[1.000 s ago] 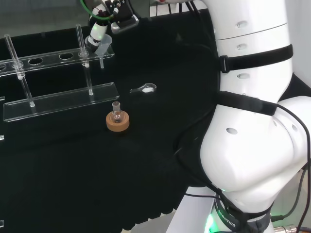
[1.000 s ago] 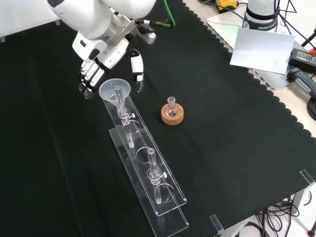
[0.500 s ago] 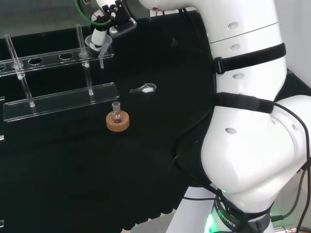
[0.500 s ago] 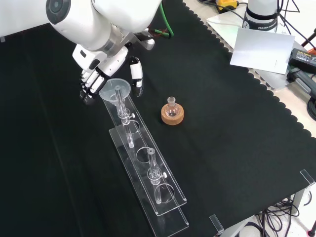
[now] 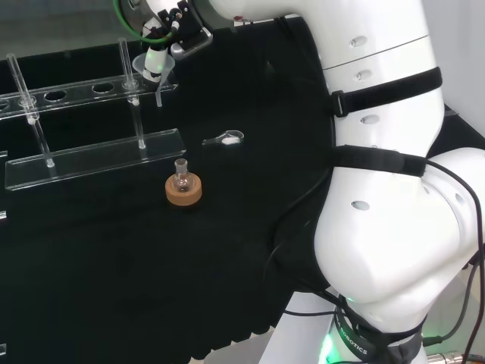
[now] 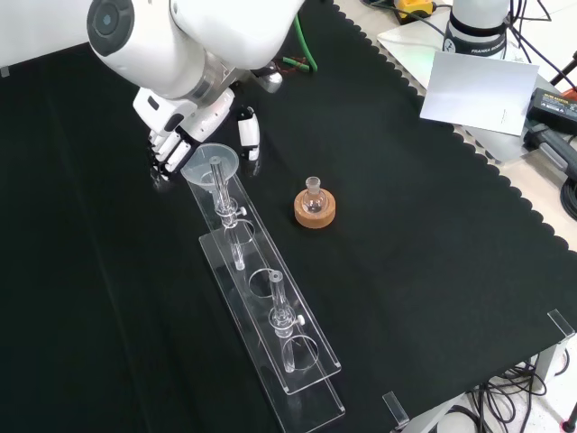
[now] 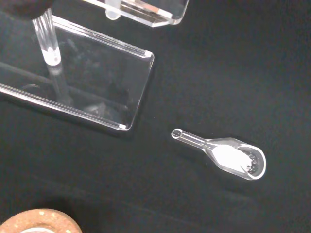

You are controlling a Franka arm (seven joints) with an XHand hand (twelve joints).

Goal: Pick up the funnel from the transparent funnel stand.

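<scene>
Funnel (image 5: 155, 74) first, in the head view: it sits in the end hole of the transparent funnel stand (image 5: 91, 152), its spout hanging down through the upper shelf, which is what keeps it upright and reachable from above. The hand (image 5: 157, 54) is right at the funnel's mouth, its fingers crowded over the rim. Below the stand's near end a small flask rests on a cork ring (image 5: 184, 190), and a clear scoop (image 5: 225, 138) lies on the black surface to the right of the stand.

From the front view, the funnel (image 6: 210, 161) shows as a pale cone at the stand's far end, beside a clear post. The hand (image 6: 185, 126) comes down onto it from above; its fingers (image 6: 169, 149) curl round one side of the cone and the thumb (image 6: 247, 135) stands on the other, so the funnel lies between them. I judge it a closing grasp; whether they actually touch the rim I cannot tell.

At the wrist, the stand's base plate (image 7: 87, 85) and a post sit close, with the scoop (image 7: 223, 154), holding white powder, just beyond the stand's corner.
</scene>
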